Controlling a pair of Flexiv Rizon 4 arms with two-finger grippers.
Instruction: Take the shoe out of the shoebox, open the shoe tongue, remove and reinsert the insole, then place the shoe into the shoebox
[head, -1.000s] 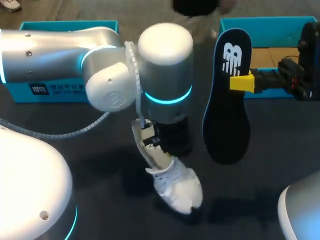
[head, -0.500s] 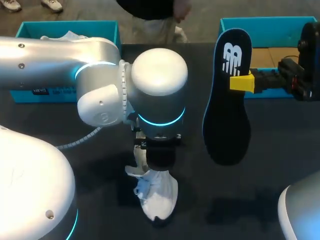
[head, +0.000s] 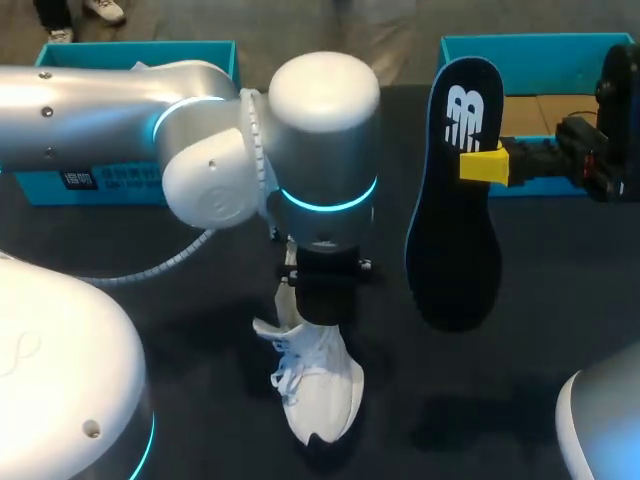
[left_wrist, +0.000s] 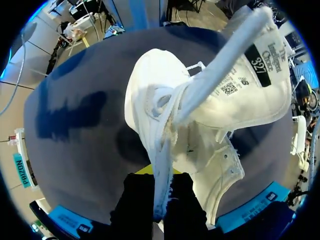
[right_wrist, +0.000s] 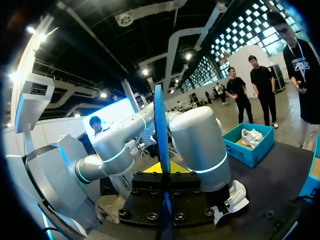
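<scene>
A white shoe (head: 318, 385) hangs toe-down over the dark table, its toe toward the table's front edge. My left gripper (head: 316, 312) is shut on the side of the shoe's opening from above. In the left wrist view the shoe (left_wrist: 165, 100) fills the space ahead of the left gripper (left_wrist: 156, 192), and its tongue (left_wrist: 250, 55) stands lifted with the label showing. My right gripper (head: 484, 164) is shut on a black insole (head: 455, 200), held upright in the air at the right. The right wrist view shows the insole (right_wrist: 161, 125) edge-on between the fingers of the right gripper (right_wrist: 162, 172).
A teal shoebox (head: 540, 45) stands open at the back right, behind the insole. Another teal box (head: 135, 50) sits at the back left, partly hidden by my left arm; it (right_wrist: 250, 145) holds another white shoe (right_wrist: 251, 135).
My left arm has turned and shifted the shoe, so its toe now points toward the table's front instead of to the right. The right arm and insole have stayed still.
</scene>
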